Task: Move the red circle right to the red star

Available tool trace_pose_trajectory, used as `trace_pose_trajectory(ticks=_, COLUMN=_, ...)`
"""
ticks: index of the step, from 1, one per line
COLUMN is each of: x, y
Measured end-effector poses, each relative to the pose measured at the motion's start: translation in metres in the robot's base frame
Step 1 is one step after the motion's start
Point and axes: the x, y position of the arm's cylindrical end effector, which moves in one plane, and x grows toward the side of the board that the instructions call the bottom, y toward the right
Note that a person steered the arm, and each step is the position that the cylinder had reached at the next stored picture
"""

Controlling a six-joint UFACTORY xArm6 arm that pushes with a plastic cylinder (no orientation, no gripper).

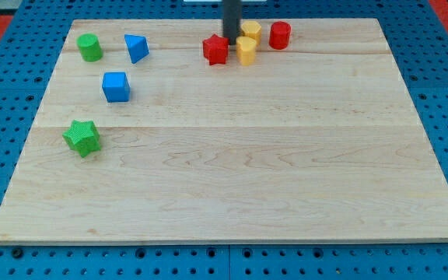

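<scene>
Red circle (279,35), a ribbed plastic cylinder, sits near the wooden board's (232,155) top edge, right of the red star (216,49), with two yellow blocks (247,43) between them. Below the red star the pale planks lie open. My tip (231,39), a bare dark rod clamping nothing, stands just above-right of the star, left of the circle.

Board (232,155): pale wood planks, visible grain, smooth matt finish. Blocks, e.g. red star (216,50), green star (82,138): matt, finely ribbed plastic look. Rod: dark, matt.
</scene>
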Motion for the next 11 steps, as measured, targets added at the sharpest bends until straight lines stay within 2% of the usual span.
trace_pose_trajectory(ticks=1, x=0.031, y=0.050)
trace_pose_trajectory(ticks=2, x=0.017, y=0.070)
trace_pose_trajectory(ticks=3, x=-0.020, y=0.120)
trace_pose_trajectory(ticks=4, x=-0.057, y=0.119)
trace_pose_trajectory(ticks=5, x=-0.042, y=0.075)
trace_pose_trajectory(ticks=7, x=0.022, y=0.034)
trace_pose_trajectory(ticks=8, x=0.015, y=0.026)
trace_pose_trajectory(ticks=9, x=-0.011, y=0.056)
trace_pose_trajectory(ticks=10, x=-0.049, y=0.048)
trace_pose_trajectory(ticks=11, x=-0.052, y=0.015)
